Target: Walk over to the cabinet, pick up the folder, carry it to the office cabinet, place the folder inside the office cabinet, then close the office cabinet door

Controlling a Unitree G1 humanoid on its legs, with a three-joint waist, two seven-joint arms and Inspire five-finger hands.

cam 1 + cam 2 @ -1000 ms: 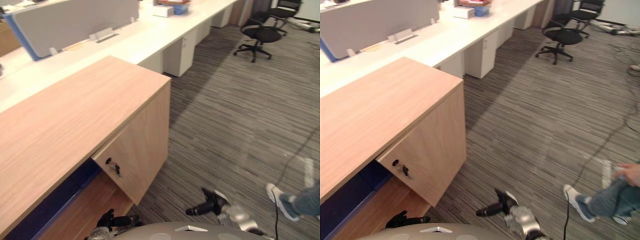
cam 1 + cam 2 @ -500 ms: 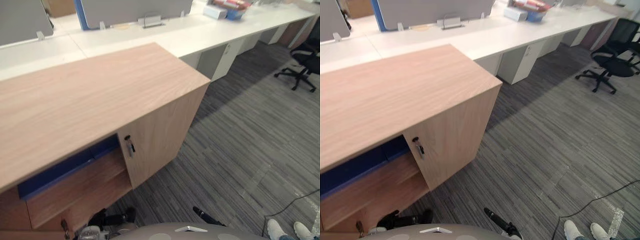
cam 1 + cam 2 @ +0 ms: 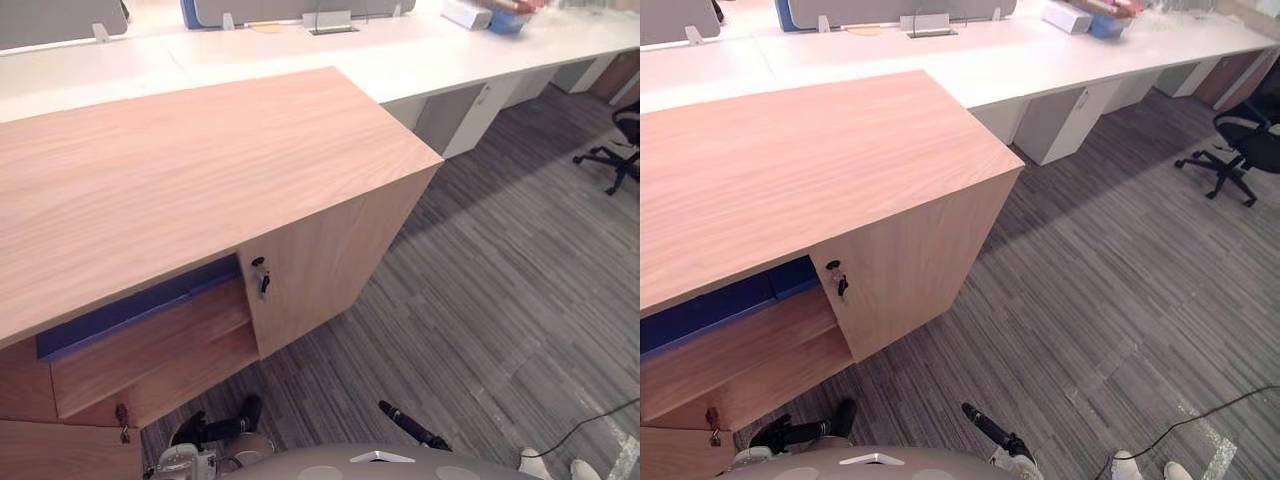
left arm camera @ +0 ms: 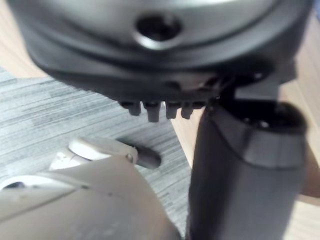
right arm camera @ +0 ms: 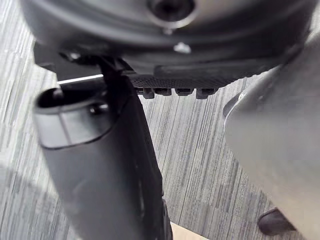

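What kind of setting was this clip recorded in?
Most likely an open-plan office: a long run of white desks with partition screens, a black swivel chair on striped grey carpet, and a low wooden cabinet with a key in its door.

The left hand (image 4: 240,165), fingers (image 4: 152,112) relaxed, hangs above striped grey carpet (image 4: 60,110).

No text, label, number or sign is legible on the wooden cabinet (image 3: 200,170) or on the white desks (image 3: 400,50) behind it.
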